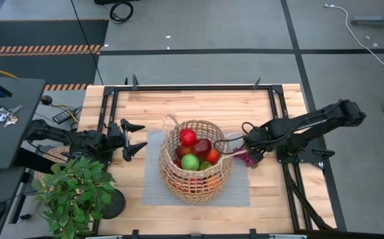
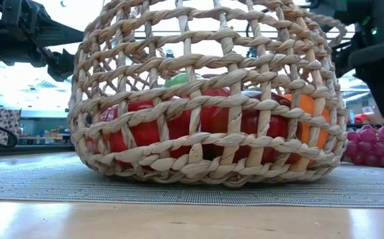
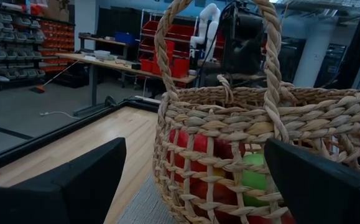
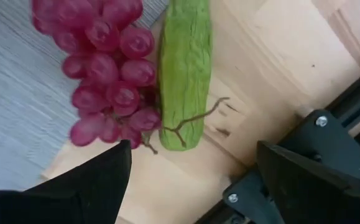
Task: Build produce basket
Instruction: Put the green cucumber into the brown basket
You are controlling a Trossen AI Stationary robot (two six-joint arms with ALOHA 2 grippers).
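Observation:
The tan wicker basket [image 1: 195, 159] stands on a grey mat [image 1: 238, 189] at the table's middle. It holds produce: a red apple [image 1: 188, 137], a dark red fruit [image 1: 201, 147], a green apple [image 1: 190, 162] and an orange piece [image 1: 212, 155]. A bunch of purple grapes [image 4: 105, 74] lies across the mat's right edge, just right of the basket. A long green vegetable [image 4: 184, 68] lies beside it on the wood. My right gripper [image 4: 192, 180] hangs open above them, pointing down, touching nothing. My left gripper [image 1: 142, 138] waits open and level, left of the basket.
A potted green plant [image 1: 75, 192] stands at the near left corner, close to my left arm. Black frame rails [image 1: 284, 119] border the wooden table, and one rail [image 4: 329, 155] runs close beside the grapes. A laptop and keys [image 1: 2, 116] lie beyond the left edge.

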